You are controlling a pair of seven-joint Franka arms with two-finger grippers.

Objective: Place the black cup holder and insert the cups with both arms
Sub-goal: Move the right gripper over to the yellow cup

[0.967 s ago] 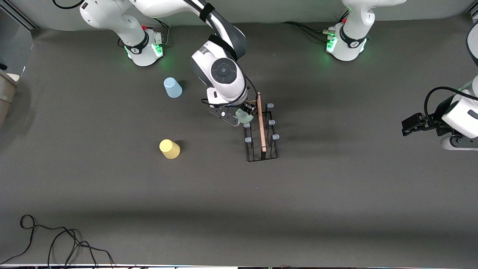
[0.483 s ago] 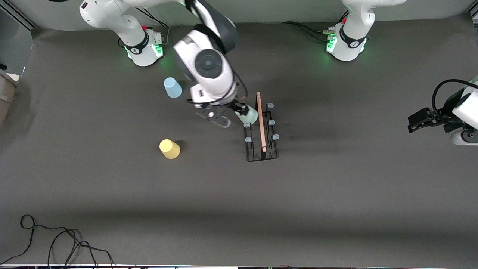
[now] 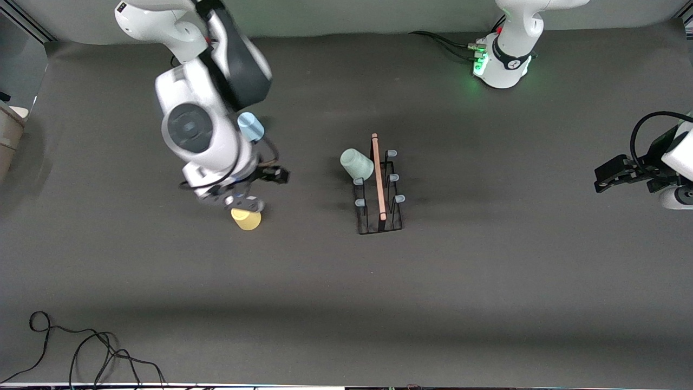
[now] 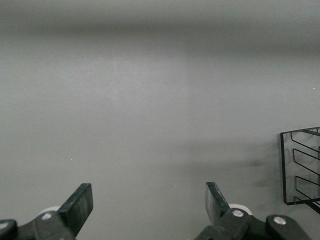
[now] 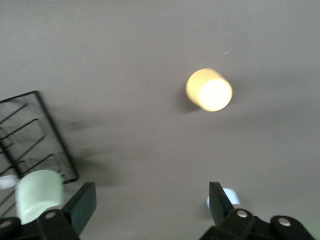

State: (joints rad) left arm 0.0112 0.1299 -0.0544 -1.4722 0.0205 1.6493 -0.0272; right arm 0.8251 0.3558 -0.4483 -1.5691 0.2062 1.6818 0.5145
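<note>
Hanging over the yellow cup (image 3: 246, 216), the right gripper (image 3: 238, 203) has its jaws apart and empty — the grey-green cup (image 3: 357, 164) sits upturned on a peg of the black cup holder (image 3: 380, 187) mid-counter. The left gripper (image 3: 609, 176) waits at its counter end, jaws spread. The blue cup (image 3: 250, 127) stands farther away.

Robotics lab bench: two bolted-down arms with green-lit bases (image 3: 501, 62), dark grey mat (image 3: 487, 281) over the table, loose cables (image 3: 81, 346) trailing at its near edge.
</note>
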